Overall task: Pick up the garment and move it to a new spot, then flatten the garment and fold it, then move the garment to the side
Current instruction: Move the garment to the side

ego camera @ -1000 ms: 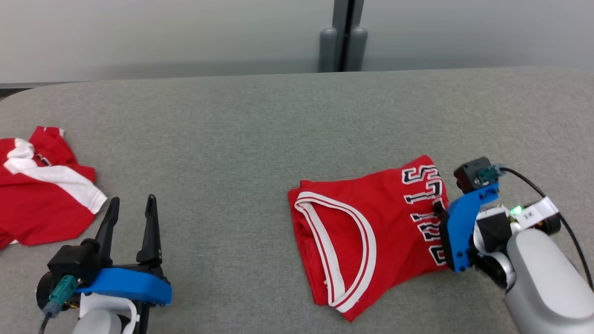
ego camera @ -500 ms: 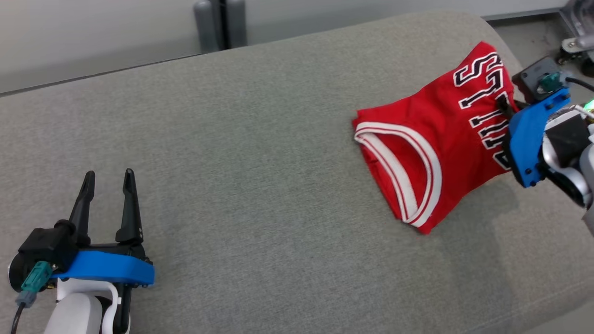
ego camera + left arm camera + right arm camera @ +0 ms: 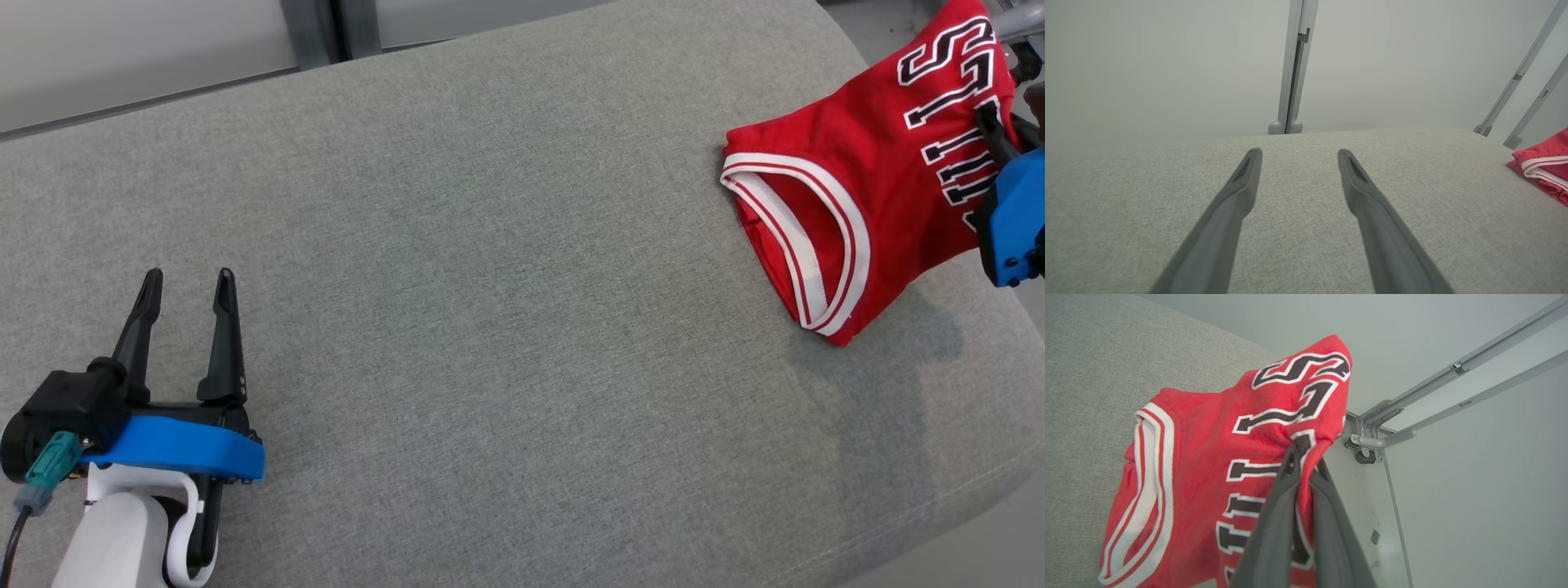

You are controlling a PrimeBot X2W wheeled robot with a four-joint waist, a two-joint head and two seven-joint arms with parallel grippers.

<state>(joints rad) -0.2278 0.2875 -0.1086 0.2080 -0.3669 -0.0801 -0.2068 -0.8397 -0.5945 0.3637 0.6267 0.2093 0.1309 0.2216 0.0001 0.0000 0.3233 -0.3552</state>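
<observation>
1. The right gripper [image 3: 1305, 457] had its two dark fingers clenched together on a fold of the red jersey [image 3: 857, 163], pinching the cloth at the lettered edge, among the black-and-white letters.
2. From that pinch the jersey hung folded, its lettered side raised. The end with the white-and-red trimmed opening [image 3: 804, 245] reached down and leftward toward the grey padded surface [image 3: 490, 286].
3. The jersey sat at the far right corner of the surface in the head view, and it cast a shadow on the fabric just below it. In the right wrist view, the raised lettered corner stood out past the surface's edge, in front of the pale wall [image 3: 1474, 477] and the grey metal rails [image 3: 1412, 404].
4. The left gripper [image 3: 188, 282] was released, its fingers spread wide with nothing between them. It hovered low over the near left part of the surface, well apart from the jersey.
5. In the left wrist view, a sliver of the jersey's trimmed end showed at the right border, on the surface.
</observation>
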